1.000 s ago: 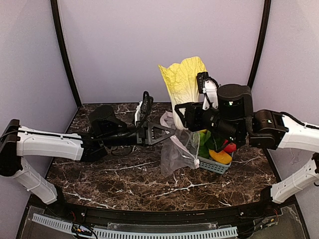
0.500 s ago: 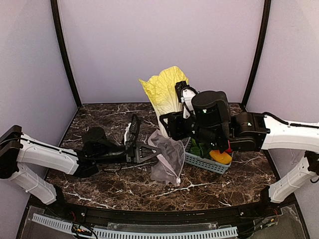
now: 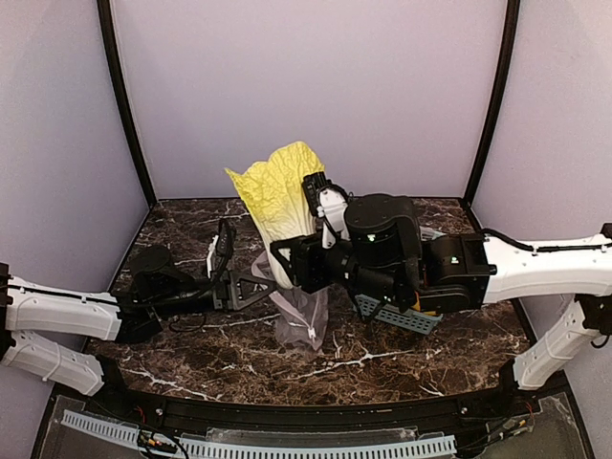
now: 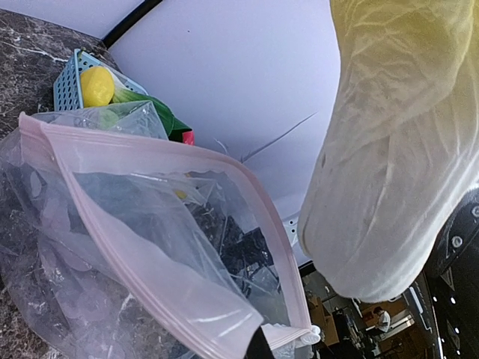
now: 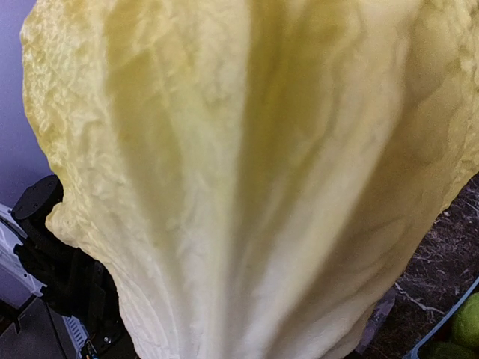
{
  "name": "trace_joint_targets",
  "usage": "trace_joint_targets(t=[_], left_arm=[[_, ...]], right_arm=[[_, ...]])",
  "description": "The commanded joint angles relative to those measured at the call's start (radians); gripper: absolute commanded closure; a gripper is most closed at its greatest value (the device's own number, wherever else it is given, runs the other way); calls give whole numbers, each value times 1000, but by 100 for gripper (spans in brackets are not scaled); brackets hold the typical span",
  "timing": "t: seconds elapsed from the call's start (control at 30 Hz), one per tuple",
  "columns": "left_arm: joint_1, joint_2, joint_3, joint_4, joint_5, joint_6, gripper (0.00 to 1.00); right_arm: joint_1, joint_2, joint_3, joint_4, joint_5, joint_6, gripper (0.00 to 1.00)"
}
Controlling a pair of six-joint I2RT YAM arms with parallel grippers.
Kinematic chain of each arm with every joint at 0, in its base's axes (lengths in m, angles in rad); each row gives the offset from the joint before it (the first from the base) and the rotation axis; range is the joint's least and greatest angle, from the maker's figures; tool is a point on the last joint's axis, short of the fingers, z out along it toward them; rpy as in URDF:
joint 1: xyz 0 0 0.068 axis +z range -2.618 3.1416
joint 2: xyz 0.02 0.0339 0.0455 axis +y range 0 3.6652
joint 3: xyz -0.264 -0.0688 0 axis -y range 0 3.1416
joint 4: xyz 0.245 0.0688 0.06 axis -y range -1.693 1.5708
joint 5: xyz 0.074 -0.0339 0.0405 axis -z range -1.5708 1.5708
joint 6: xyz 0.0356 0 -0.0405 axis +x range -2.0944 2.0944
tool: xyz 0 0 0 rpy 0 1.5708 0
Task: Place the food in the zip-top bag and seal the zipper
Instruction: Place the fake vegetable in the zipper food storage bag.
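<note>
The cabbage (image 3: pixel 277 196) is held upright in the air, leafy yellow end up, by the right gripper (image 3: pixel 298 263), whose jaws are clamped on its pale lower part; in the right wrist view the fingers are hidden behind the leaves that fill the picture. The bag (image 3: pixel 298 323) is hanging above the marble table (image 3: pixel 191 354), and one end of its mouth is pinched in the closed left gripper (image 3: pixel 263 287). In the left wrist view the pink zipper (image 4: pixel 150 147) is seen spread apart, so the mouth stands open, and the cabbage's rounded base is seen just above and beside that mouth, not yet inside. A blue basket (image 3: pixel 402 316) is partly covered by the right arm; a lemon (image 4: pixel 96 84) is seen lying in it.
</note>
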Motion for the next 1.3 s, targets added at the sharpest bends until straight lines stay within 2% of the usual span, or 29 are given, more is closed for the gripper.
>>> trace_joint_targets(t=[0.0, 0.17, 0.47, 0.63, 0.97, 1.27], left_arm=[[15, -52, -21, -79, 6, 32, 99], [26, -69, -31, -96, 16, 30, 99], [42, -107, -48, -129, 9, 32, 99], [48, -119, -49, -146, 18, 28, 99], [61, -119, -36, -159, 61, 8, 99], [77, -166, -50, -163, 77, -16, 99]], right_arm=[[10, 37, -12, 117, -82, 18, 96], [10, 92, -15, 146, -111, 57, 96], [-10, 109, -125, 178, -29, 122, 97], [-9, 125, -174, 230, 30, 59, 98], [-9, 188, -188, 398, 78, -191, 98], [-29, 264, -158, 361, 90, -204, 98]])
